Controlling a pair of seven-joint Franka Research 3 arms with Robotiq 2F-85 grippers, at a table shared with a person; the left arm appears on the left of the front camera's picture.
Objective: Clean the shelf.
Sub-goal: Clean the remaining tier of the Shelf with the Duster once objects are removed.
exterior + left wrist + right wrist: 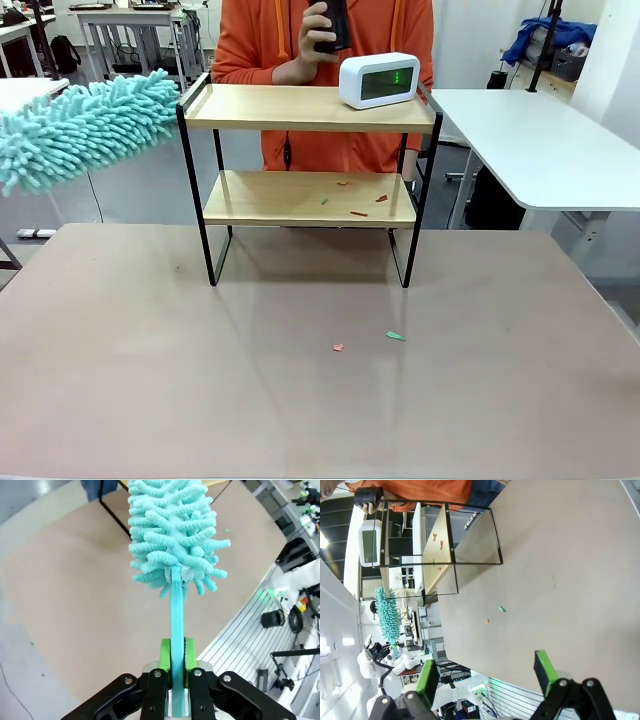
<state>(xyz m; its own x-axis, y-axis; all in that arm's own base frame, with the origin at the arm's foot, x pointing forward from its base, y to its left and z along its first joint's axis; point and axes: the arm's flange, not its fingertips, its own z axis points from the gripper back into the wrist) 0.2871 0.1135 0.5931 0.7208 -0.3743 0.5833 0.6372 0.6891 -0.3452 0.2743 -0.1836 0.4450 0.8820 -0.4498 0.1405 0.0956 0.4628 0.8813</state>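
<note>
The left hand (177, 647) is clamped on the flat handle of a fluffy teal duster (172, 535). The duster's head hangs just beside the left end of the shelf (270, 106), level with its top board. The right hand (487, 672) hovers over the bench (150, 380) with its fingers wide apart. The shelf stands midway along the bench's far edge, with a white clock (380, 80) on top and paper scraps (358, 212) on the lower board.

My teal duster (85, 125) runs off the left edge; the person's dark object (333, 25) is cropped top centre; the shelf (280, 106) scraps (381, 198) are too small for me to name.
</note>
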